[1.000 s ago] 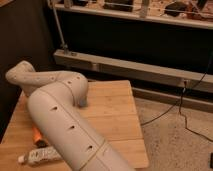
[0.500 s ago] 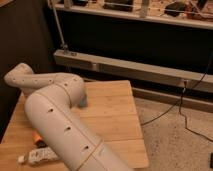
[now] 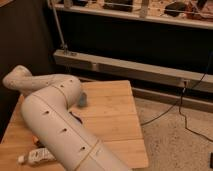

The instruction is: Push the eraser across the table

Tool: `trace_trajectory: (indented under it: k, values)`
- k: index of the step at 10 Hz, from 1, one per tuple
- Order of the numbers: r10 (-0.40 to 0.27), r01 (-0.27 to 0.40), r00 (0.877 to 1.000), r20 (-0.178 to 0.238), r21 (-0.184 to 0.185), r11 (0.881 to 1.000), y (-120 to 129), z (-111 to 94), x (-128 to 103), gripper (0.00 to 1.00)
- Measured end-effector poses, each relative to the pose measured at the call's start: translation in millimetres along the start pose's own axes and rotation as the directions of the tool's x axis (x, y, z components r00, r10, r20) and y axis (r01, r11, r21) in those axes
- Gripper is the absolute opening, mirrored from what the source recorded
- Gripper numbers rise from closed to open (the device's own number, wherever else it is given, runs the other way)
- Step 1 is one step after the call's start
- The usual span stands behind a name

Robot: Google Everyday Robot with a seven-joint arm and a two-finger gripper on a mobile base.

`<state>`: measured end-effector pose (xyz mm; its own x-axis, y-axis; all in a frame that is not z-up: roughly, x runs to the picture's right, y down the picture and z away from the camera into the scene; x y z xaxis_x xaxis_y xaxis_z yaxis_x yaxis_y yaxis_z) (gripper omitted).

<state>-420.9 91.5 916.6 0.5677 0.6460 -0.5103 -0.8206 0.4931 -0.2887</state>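
The table (image 3: 112, 107) has a pale wooden plank top and fills the lower left of the camera view. My big white arm (image 3: 55, 120) rises from the bottom edge, bends over the tabletop and reaches left to a rounded joint (image 3: 17, 80). A small blue-grey cup stands on the table against the arm's right side. My gripper is hidden behind the arm, somewhere over the table's left half, and it is shut. A dark piece (image 3: 76, 118) pokes out beneath the arm just in front of the cup.
A white tube-shaped item (image 3: 37, 156) and a small orange thing (image 3: 34, 141) lie near the table's front left. Behind the table runs a low metal rail (image 3: 130, 70) under a dark shelf front. Black cables (image 3: 182, 112) trail over the speckled floor at the right.
The arm's left joint has sunk slightly toward the table. The blue-grey cup and the white item have not visibly moved.
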Motion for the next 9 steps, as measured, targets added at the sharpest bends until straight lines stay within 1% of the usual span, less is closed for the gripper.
trace_trajectory:
  k: [1, 4, 5, 6, 7, 8, 9]
  values:
    - [-0.004, 0.003, 1.000, -0.006, -0.018, 1.000, 6, 0, 1, 0.00]
    - [-0.025, 0.022, 0.999, -0.022, -0.101, 0.995, 37, -6, 5, 0.00]
    - [-0.062, 0.059, 0.998, -0.024, -0.135, 0.989, 64, -13, 8, 0.00]
    - [-0.101, 0.096, 0.995, -0.026, -0.159, 0.983, 86, -17, 13, 0.00]
    - [-0.151, 0.142, 0.988, -0.033, -0.191, 0.971, 114, -22, 22, 0.00]
    - [-0.213, 0.198, 0.976, -0.039, -0.234, 0.952, 148, -30, 36, 0.00]
    - [-0.266, 0.245, 0.963, -0.040, -0.278, 0.929, 176, -40, 48, 0.00]
